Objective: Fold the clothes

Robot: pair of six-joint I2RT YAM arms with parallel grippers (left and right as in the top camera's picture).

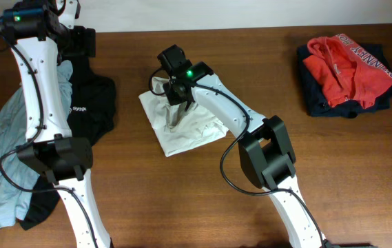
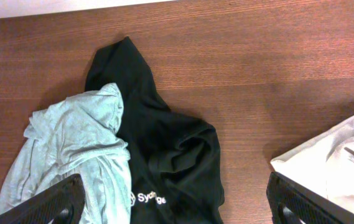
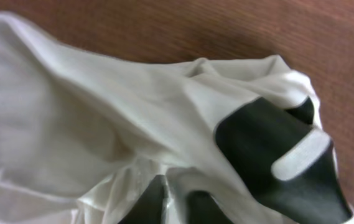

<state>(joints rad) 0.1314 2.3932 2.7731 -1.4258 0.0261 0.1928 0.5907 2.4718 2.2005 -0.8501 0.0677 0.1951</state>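
Note:
The white T-shirt point(image 1: 185, 131) lies partly folded in the middle of the table, and its black block print point(image 3: 270, 146) shows in the right wrist view. My right gripper point(image 1: 176, 103) point(image 3: 177, 196) points down into its upper left part. Its dark fingers point(image 3: 147, 205) are shut on a thin raised fold of the white cloth. A black shirt point(image 1: 99, 103) point(image 2: 164, 143) with a small white logo point(image 2: 149, 199) lies at the left, overlapped by a pale grey-blue shirt point(image 1: 3, 158) point(image 2: 77, 143). My left gripper point(image 1: 78, 43) point(image 2: 177, 211) hangs open above the black shirt, holding nothing.
A stack of red and navy garments point(image 1: 347, 69) sits at the table's far right. The white T-shirt's corner point(image 2: 344, 155) shows at the right edge of the left wrist view. Bare wooden table point(image 1: 361, 172) lies in front and between the piles.

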